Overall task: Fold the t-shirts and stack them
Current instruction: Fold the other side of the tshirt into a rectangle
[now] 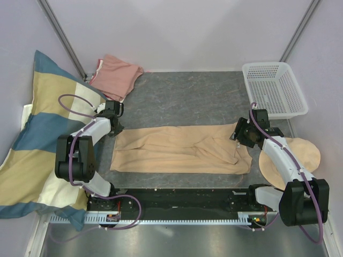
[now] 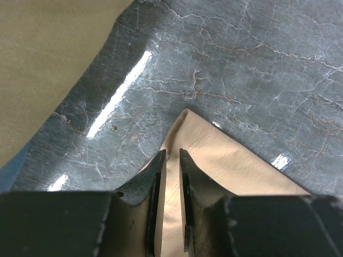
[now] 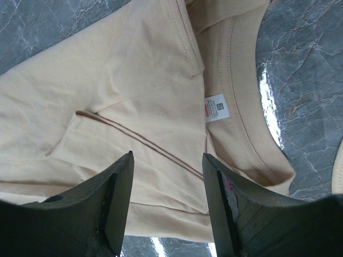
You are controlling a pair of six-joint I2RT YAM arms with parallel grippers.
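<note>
The tan t-shirt (image 1: pixel 182 150) lies spread lengthwise across the grey table, folded into a long band. My left gripper (image 1: pixel 117 130) is at its far left corner. In the left wrist view the narrow jaws (image 2: pixel 172 155) are closing on a strip of the tan cloth (image 2: pixel 225 160). My right gripper (image 1: pixel 239 134) hovers open over the collar end. The right wrist view shows the open gripper (image 3: pixel 167 156) above the folded cloth (image 3: pixel 134 80), near the white neck label (image 3: pixel 217 107). The salmon-pink t-shirt (image 1: pixel 115 76) lies crumpled at the back left.
A big blue, yellow and cream striped pillow (image 1: pixel 37 139) leans along the left side, and its cream edge (image 2: pixel 43 64) shows in the left wrist view. A white mesh basket (image 1: pixel 274 88) stands at the back right. A round beige domed thing (image 1: pixel 300 155) lies under the right arm.
</note>
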